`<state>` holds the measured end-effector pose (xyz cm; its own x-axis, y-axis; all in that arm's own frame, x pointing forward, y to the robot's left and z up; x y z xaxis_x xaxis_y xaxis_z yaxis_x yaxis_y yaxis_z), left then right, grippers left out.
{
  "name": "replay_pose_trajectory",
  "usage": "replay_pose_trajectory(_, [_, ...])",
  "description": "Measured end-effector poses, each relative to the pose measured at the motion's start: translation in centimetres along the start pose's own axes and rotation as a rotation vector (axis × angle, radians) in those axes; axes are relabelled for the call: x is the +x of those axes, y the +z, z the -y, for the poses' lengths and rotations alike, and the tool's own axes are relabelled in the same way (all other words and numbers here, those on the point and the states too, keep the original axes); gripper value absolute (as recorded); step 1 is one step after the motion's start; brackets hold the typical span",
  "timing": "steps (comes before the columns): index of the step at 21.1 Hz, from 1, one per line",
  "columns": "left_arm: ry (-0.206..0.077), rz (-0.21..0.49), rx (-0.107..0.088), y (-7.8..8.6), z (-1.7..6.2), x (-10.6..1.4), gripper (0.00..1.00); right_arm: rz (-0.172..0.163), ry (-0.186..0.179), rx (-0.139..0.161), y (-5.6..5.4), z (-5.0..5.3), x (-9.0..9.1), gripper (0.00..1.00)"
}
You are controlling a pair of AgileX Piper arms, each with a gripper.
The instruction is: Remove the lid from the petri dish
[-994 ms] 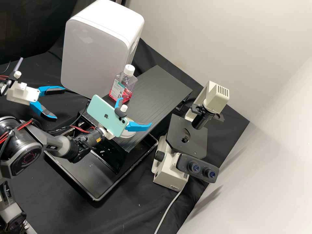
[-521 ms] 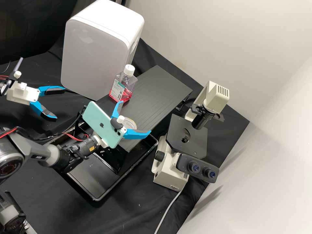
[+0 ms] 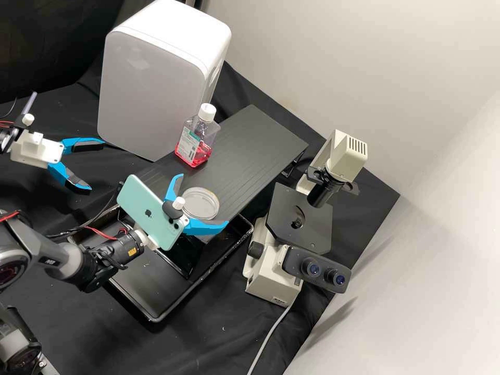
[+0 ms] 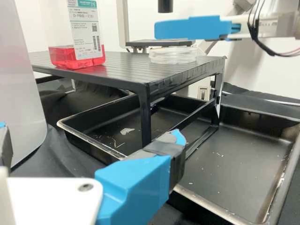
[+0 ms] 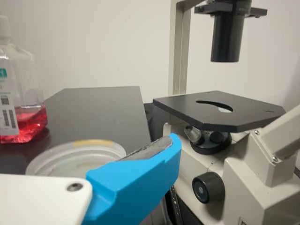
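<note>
1. Petri dish: clear, with its lid apparently still seated. It stands at the 7 o'clock corner of the black ribbed shelf, close to the edge, likely so that fingers can come at it from the side.
2. Right gripper: fingers spread wide, holding nothing. One finger is at the dish's 10 o'clock and the other at its 5 o'clock. Contact with the rim cannot be told. Judged to be bracketing the lid ahead of a squeeze.
3. Left gripper: fingers spread and empty, at the dish's 9 o'clock and well apart from it. Judged to be parked clear of the work.
4. Culture flask: holds red medium and stands upright at the dish's 12 o'clock, apart from it.
5. Black tray: lies beneath the shelf, probably to catch spills.
6. Inverted microscope: stands at the dish's 3 o'clock, beside the shelf.
</note>
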<state>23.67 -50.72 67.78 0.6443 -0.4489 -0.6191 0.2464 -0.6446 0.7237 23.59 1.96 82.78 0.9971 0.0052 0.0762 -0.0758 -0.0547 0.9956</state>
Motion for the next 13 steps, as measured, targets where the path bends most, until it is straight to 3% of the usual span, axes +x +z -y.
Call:
replay_pose_trajectory(4, [0.0, 0.0, 0.0, 0.0, 0.0, 0.0, 1.0, 0.025, -0.013, -0.038, 0.68, 0.65, -0.47, 1.0])
replay_pose_trajectory(11, [0.0, 0.0, 0.0, 0.0, 0.0, 0.0, 1.0, 0.072, 0.001, -0.04, 1.23, 0.89, -0.47, 1.0])
replay_pose_trajectory(13, [0.0, 0.0, 0.0, 0.0, 0.0, 0.0, 1.0, 0.067, -0.01, -0.061, 1.13, 1.13, -0.44, 1.0])
